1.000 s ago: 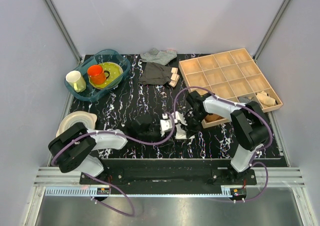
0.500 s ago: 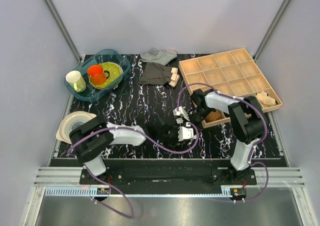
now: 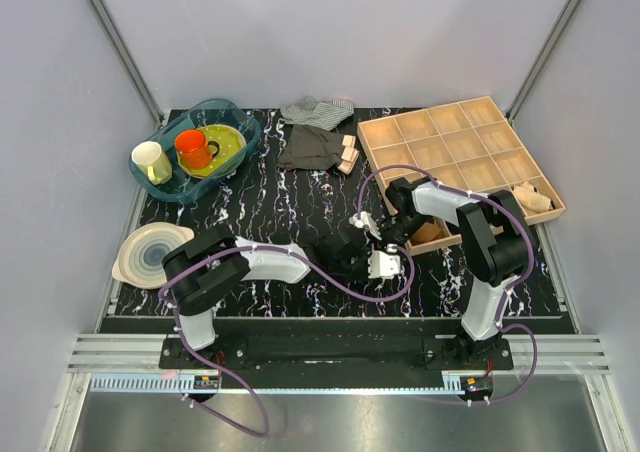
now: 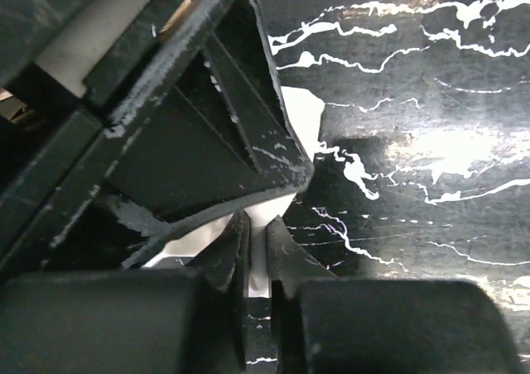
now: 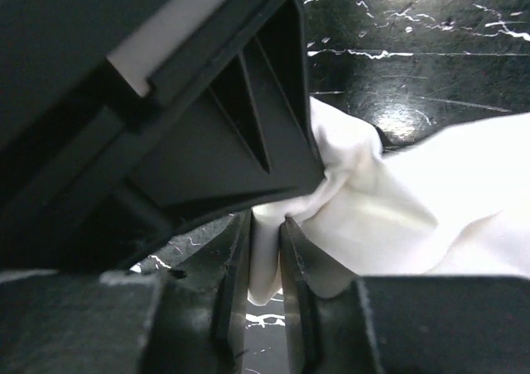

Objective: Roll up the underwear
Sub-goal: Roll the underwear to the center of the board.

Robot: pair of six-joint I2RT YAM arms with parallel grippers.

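Left gripper (image 4: 257,246): jaws were nearly closed, with a thin fold of the small white thin-cloth underwear (image 3: 386,265) nipped between the fingertips
Right gripper (image 5: 265,233): it was likewise pinched on an edge of the same cloth, close beside the left one
Change: within the last second the left arm had swept from the table's middle across to the right arm; its jaws narrowed on arrival and the cloth shifted rightward
Meaning: both grippers probably had their grip, so rolling looked ready to begin; no tidy roll showed yet
Underwear position: it lay bunched on the black white-veined marble tabletop (image 3: 260,202), just beside the tray's near corner
Square wooden compartment tray (image 3: 447,122): most cells were bare; one pale beige bundle (image 3: 530,198) sat in a near right cell
Teal see-through plastic basin (image 3: 190,194): it held a yellow-green plate (image 3: 228,142), an orange mug (image 3: 192,148) and a cream cup (image 3: 150,160)
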